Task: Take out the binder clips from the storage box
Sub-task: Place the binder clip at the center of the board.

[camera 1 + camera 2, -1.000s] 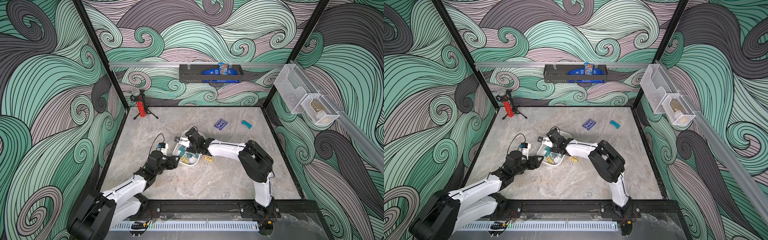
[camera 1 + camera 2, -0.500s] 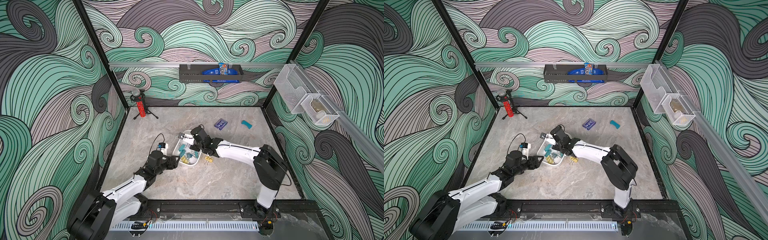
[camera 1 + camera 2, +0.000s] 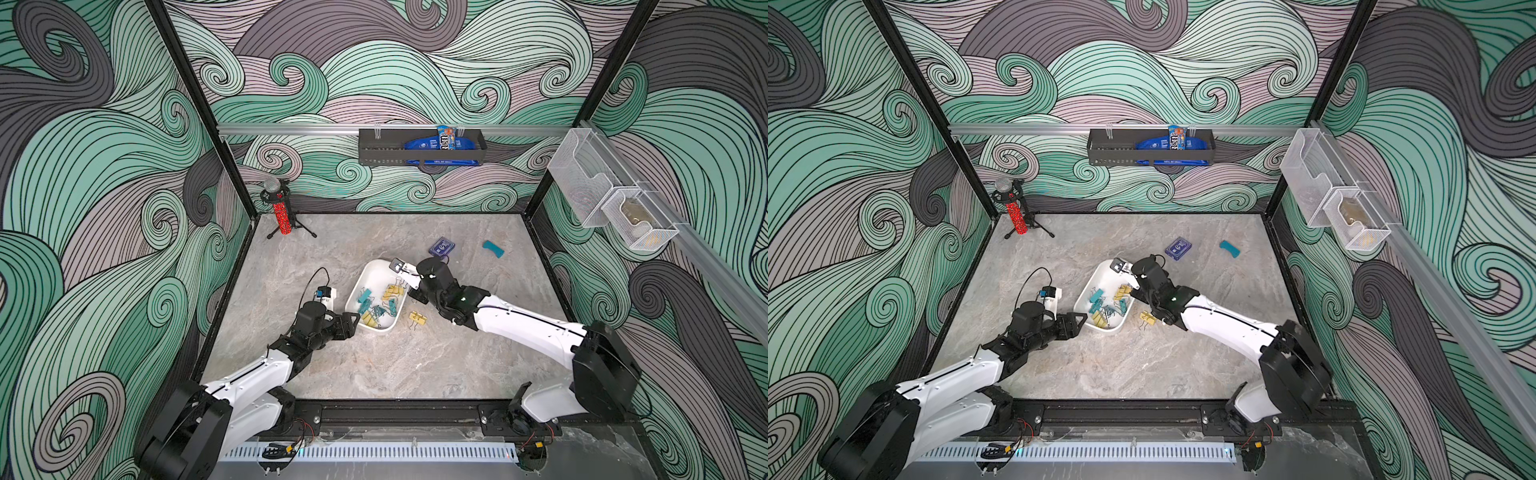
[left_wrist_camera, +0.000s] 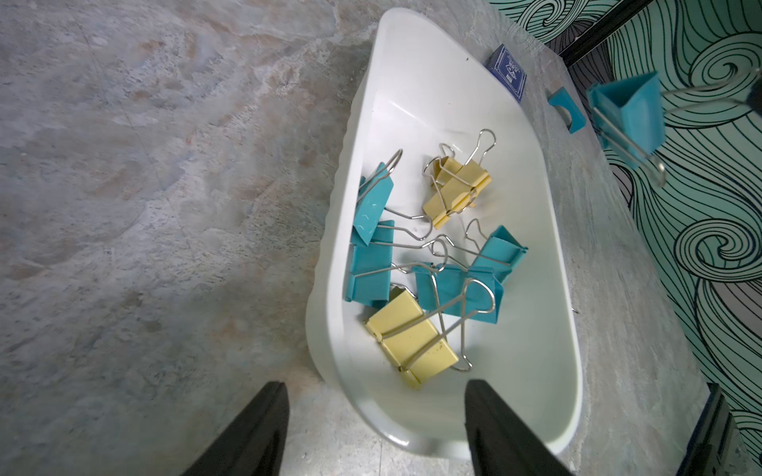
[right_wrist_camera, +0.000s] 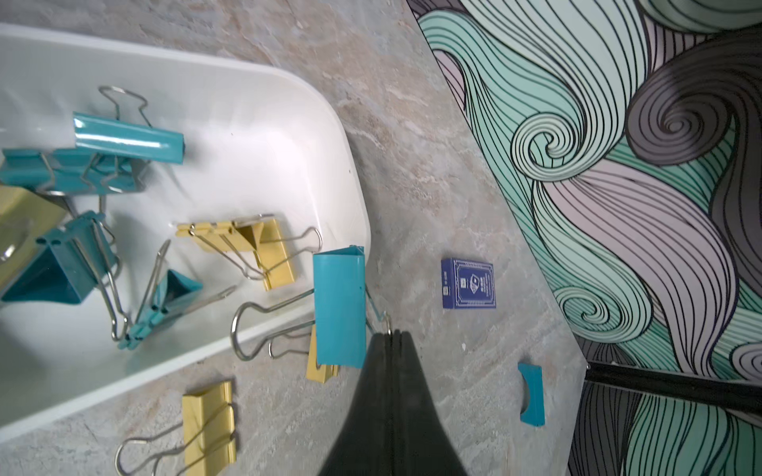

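Between the clenched jaws of my right gripper (image 5: 389, 334) sits the wire handle of one teal clip (image 5: 339, 307), at the 3 o'clock rim of the storage box (image 5: 255, 123). Left gripper (image 4: 374, 385) gapes empty at 7 o'clock, straddling the corner. Two yellow clips (image 5: 208, 424) are out at 4 o'clock; roughly seven binder clips (image 4: 412, 342) left inside.

There are five teal binder clips (image 4: 453, 288) (four inside the single storage box (image 4: 412, 82), one in the air) and about five yellow binder clips (image 4: 412, 342), partly piled. Also one blue card box (image 5: 468, 283), one curved teal piece (image 5: 532, 393).
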Robot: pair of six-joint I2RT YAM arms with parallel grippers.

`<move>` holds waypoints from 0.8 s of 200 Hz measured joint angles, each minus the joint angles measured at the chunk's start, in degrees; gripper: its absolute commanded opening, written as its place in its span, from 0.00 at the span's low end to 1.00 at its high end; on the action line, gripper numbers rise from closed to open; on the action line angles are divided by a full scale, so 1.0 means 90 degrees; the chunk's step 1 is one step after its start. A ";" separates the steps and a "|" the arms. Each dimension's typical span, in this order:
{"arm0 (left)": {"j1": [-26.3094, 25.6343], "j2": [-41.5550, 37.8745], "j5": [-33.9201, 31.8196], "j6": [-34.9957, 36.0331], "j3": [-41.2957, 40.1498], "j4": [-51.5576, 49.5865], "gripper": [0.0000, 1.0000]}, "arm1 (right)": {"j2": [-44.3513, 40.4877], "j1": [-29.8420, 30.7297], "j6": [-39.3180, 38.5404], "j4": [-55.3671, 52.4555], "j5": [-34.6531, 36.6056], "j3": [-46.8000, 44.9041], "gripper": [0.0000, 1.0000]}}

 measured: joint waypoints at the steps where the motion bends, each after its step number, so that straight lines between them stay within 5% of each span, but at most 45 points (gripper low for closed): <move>1: 0.0000 0.0000 0.0000 -0.0002 0.0000 0.0000 0.71 | -0.0015 -0.0002 0.0012 0.0000 0.0007 -0.0015 0.00; 58: 0.0000 0.0165 0.0007 0.0010 0.0078 -0.0032 0.71 | -0.0690 -0.0109 0.0546 -0.0289 0.0510 -0.0782 0.00; 160: 0.0000 0.0345 0.0012 0.0078 0.0240 -0.0097 0.71 | -0.0495 -0.0333 0.1253 -0.0503 0.0971 -0.1093 0.00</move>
